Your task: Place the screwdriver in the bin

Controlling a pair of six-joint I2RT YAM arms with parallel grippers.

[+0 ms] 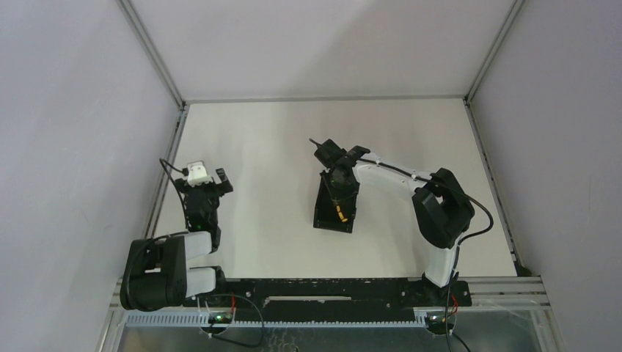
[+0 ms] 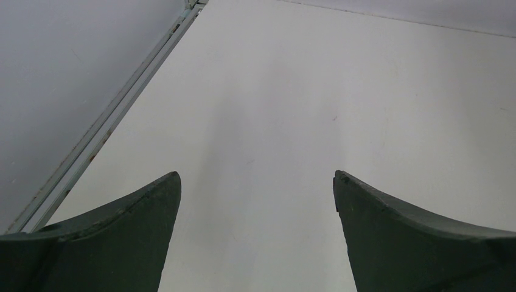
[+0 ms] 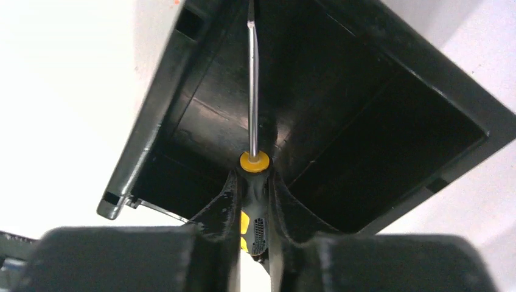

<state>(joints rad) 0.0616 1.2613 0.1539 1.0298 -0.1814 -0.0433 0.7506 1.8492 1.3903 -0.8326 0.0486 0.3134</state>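
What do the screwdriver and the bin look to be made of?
The screwdriver: the shaft looks like bright polished metal, with a long highlight running along it; the handle seems yellow hard plastic with black ribbed inserts, possibly rubber. The bin: likely moulded black plastic, semi-gloss, judging by the soft reflections on its inner walls.

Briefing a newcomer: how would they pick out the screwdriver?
On the white table, find the black bin near the middle, under the right gripper. The screwdriver is pinched in that gripper over the bin: the only thing with a yellow-and-black handle and thin metal shaft.
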